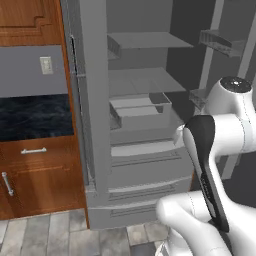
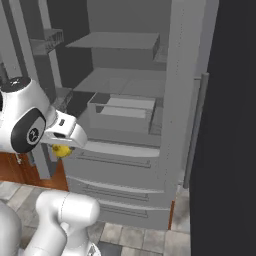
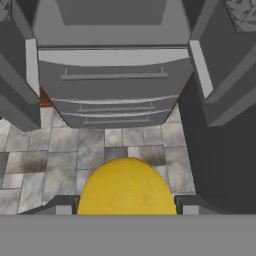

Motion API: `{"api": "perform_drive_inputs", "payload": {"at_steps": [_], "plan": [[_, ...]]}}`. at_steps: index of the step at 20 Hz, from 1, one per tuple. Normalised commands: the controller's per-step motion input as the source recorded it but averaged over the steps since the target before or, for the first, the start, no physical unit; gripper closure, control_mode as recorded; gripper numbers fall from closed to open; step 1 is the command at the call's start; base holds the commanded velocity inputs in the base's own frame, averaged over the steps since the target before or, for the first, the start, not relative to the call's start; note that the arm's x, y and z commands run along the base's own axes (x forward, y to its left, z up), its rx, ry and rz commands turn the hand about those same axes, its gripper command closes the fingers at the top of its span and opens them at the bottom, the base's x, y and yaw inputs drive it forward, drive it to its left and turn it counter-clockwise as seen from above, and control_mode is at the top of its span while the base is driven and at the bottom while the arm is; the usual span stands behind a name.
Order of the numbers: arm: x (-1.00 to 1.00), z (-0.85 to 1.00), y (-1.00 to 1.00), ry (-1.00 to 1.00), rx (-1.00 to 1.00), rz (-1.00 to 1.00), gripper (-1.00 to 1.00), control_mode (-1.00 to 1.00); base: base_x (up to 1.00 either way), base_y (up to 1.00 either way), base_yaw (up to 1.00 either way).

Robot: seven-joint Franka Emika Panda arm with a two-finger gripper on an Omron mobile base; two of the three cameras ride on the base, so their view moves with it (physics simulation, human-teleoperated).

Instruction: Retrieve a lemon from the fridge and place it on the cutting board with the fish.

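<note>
The lemon (image 3: 127, 186) is already out of the open fridge (image 2: 125, 125), pinched between the two fingers of the gripper (image 3: 127, 209) above the tiled floor before the lower drawers, so carrying it to the cutting board looks like what remains.

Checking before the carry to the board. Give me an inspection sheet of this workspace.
Surface: grey tiled floor in front of the fridge.
Job's things: fridge doors open, lower drawers shut; lemon held.
Clutter: nothing seen.
Grippers: gripper with fingers closed on the lemon, outside the fridge, above the floor.
Cables: nothing seen.
Surroundings: wooden cabinets, dark countertop, wall switch.
</note>
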Motion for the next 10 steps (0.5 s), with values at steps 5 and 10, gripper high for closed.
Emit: {"api": "perform_drive_inputs", "payload": {"at_steps": [5, 10], "plan": [[0.0, 0.0, 0.0, 0.0, 0.0, 0.0, 1.0, 1.0, -0.34, 0.9, 0.0], [0.0, 0.0, 0.0, 0.0, 0.0, 0.0, 1.0, 1.0, -0.4, 0.91, 0.0]]}}
